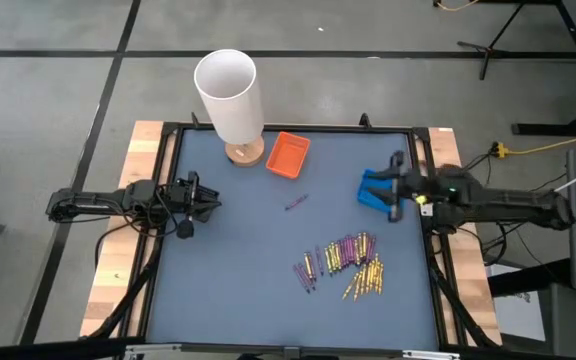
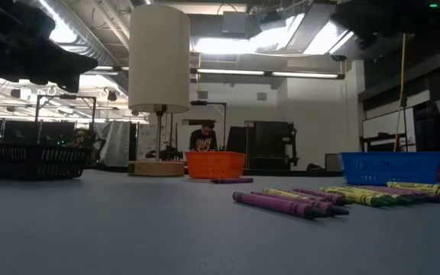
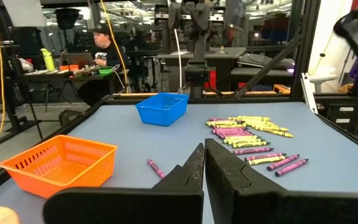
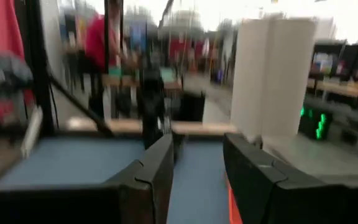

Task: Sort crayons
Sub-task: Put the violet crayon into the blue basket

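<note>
Several yellow-gold and purple crayons [image 1: 346, 262] lie in a loose pile on the blue-grey table, near its front right; they also show in the low view [image 2: 319, 197] and the left wrist view [image 3: 250, 130]. One purple crayon [image 1: 296, 202] lies alone near the table's middle. An orange tray [image 1: 288, 155] stands at the far middle and a blue tray [image 1: 373, 190] at the right. My left gripper [image 3: 204, 163] is shut and empty at the table's left edge [image 1: 206, 197]. My right gripper [image 4: 197, 162] is open and empty, above the blue tray's right side [image 1: 396, 186].
A tall white cylinder lamp [image 1: 230, 95] on a round wooden base stands at the far left, beside the orange tray. A black frame [image 1: 168, 200] rims the table. A dark basket [image 2: 29, 160] shows at the left in the low view. People sit in the room behind.
</note>
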`<state>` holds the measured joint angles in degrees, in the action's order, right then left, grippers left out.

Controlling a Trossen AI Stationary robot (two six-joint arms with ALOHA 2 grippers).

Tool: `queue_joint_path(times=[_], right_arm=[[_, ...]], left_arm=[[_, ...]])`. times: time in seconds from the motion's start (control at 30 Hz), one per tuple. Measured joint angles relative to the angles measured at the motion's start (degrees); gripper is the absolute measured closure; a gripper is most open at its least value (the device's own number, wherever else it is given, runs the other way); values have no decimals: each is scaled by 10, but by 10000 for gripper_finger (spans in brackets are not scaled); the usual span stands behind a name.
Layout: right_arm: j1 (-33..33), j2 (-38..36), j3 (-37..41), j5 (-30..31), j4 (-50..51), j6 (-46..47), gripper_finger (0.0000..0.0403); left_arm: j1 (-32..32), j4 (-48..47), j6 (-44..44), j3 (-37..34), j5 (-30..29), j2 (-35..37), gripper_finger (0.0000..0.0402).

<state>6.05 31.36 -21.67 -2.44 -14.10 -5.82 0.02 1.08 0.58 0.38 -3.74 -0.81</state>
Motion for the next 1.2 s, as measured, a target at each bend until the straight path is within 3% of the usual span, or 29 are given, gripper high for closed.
queue_joint_path(times=[0.23, 0.57, 0.87, 1.2], right_arm=[[8, 241, -124, 48, 85, -53, 262], [31, 503, -255, -27, 101, -95, 262], [30, 645, -334, -54, 112, -138, 262], [40, 724, -350, -62, 114, -141, 262]], left_arm=[[0, 0, 0, 0, 0, 0, 401], [0, 0, 0, 0, 0, 0, 401], [0, 0, 0, 0, -1, 0, 401], [0, 0, 0, 0, 0, 0, 401]])
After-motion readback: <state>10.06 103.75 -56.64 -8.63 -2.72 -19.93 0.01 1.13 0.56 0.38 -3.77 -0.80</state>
